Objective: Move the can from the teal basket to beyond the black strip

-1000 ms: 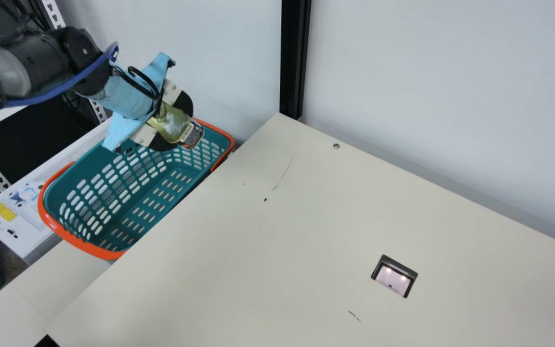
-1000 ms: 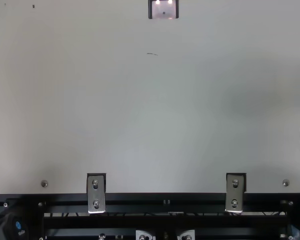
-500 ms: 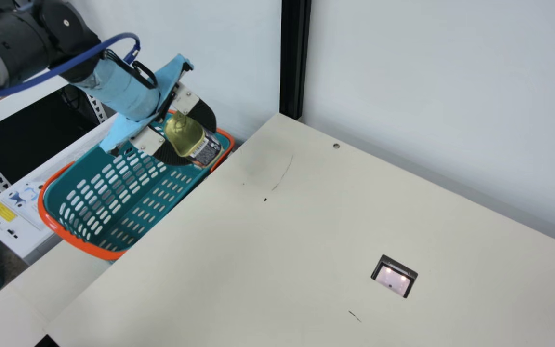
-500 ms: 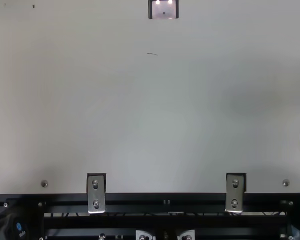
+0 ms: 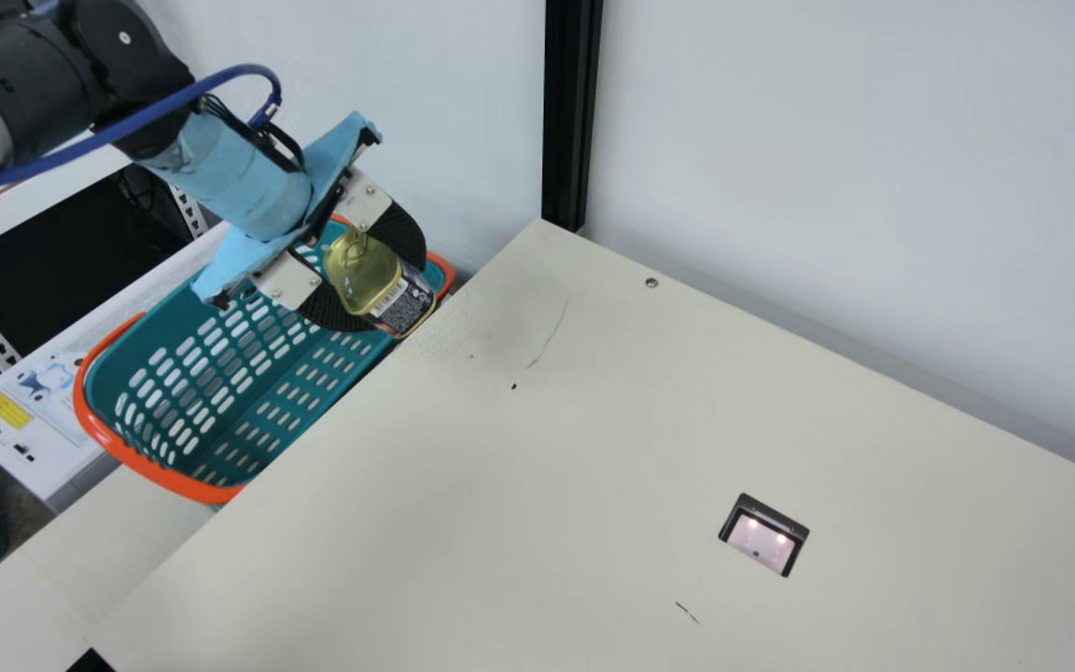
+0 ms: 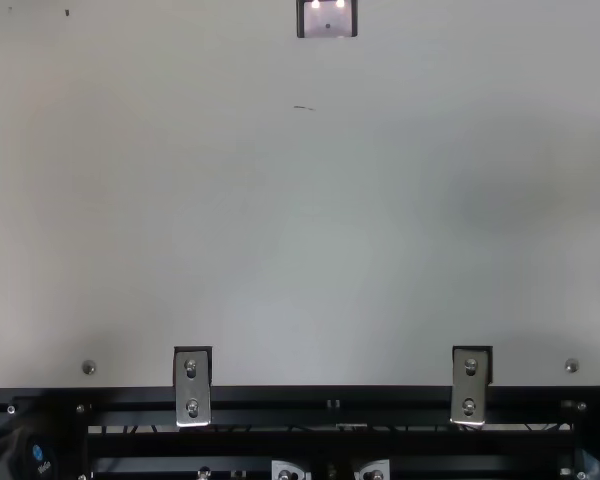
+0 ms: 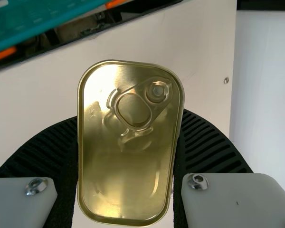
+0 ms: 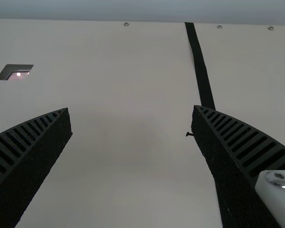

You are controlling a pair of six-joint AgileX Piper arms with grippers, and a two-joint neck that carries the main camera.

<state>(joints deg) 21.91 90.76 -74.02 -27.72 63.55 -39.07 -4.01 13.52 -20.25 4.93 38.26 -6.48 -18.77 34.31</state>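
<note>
One can [image 5: 363, 271], two teal baskets [image 5: 171, 480]. Left gripper [image 5: 375, 273] angled downward near table-side basket, can clamped between jaws; right gripper [image 8: 131, 110], jaws spread wide, empty.

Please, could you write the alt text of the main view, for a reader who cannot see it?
The left claw holds a tilted gold can with a dark label near the edge of a cream table. Beside the table sits a teal and orange basket; a black post stands behind.
</note>
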